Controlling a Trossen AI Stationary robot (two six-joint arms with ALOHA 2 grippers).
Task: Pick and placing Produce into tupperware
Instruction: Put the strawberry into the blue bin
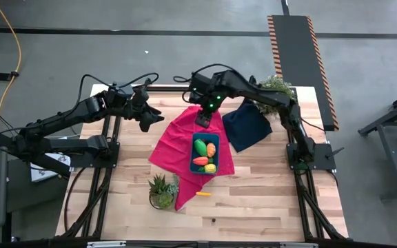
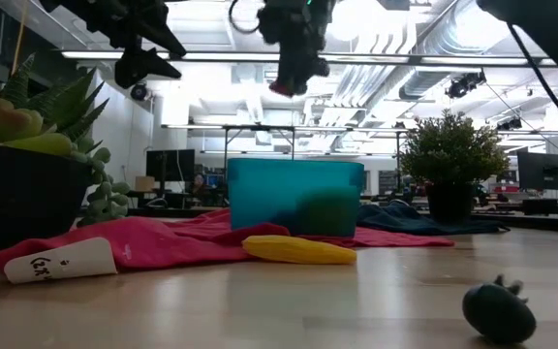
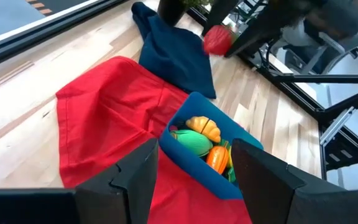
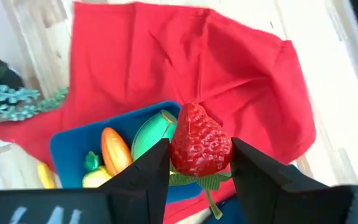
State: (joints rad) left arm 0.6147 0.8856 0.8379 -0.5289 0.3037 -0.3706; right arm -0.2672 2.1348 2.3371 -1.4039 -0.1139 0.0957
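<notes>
The teal-blue tupperware sits on a red cloth and holds several toy produce pieces: green, orange, red-orange and yellow. A yellow piece lies on the bare wood near the table's near edge and is also seen in the low view. My right gripper hovers above the tub's far end, shut on a red toy strawberry. My left gripper hangs open in the air left of the red cloth. Its wrist view looks at the tub. My right gripper pinches the strawberry by its red body between the two fingers, one on either side. The fingers come from above, pointing down. The strawberry is lifted clear above the tub's far end, with its green leaves and stem toward the gripper.
A navy cloth lies right of the tub, with a leafy potted plant at the far right corner. A succulent pot stands just left of the red cloth's near corner. A dark green object lies on the wood near the low camera.
</notes>
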